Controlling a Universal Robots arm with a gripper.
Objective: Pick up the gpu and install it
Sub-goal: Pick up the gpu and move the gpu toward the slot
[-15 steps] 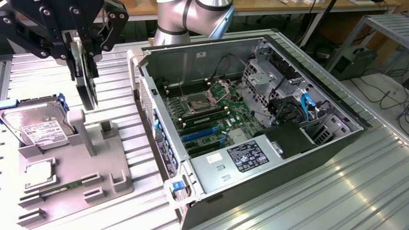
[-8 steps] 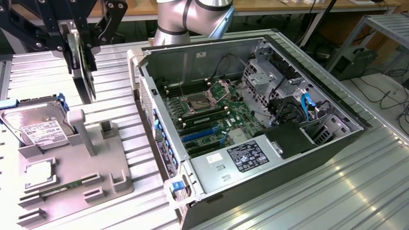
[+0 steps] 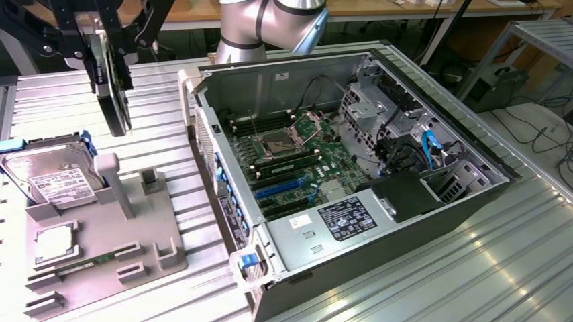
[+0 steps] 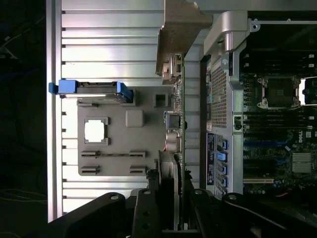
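1. Gripper (image 3: 109, 67) sits at the upper part of the exterior view's left; its black fingers (image 4: 148, 198) are clamped on the gpu (image 3: 117, 107), one on each face of the card.
2. The gpu hangs edge-on and upright below the gripper, clear of the ribbed metal table (image 3: 447, 268); nothing under it touches it.
3. In the wrist view the gpu (image 4: 179, 114) runs as a thin green edge away from the fingers; its silver end bracket (image 4: 181, 29) is at the far end.
4. The card is over the strip of table between the grey parts fixture (image 3: 134, 248) and the open computer case (image 3: 296, 268); it is outside the case, just beside the case's near wall.
5. The case lies on its side with the side panel off; motherboard (image 3: 296, 157) exposed; blue card slots (image 3: 278, 191) show no card in them.
6. On the fixture: a silver hard drive (image 3: 49, 178) in a blue carrier stands on edge; a square processor (image 3: 54, 241) lies flat; a narrow green memory stick (image 3: 85, 263) sits in its groove.
7. The arm's grey joint (image 3: 268, 20) is behind the case.
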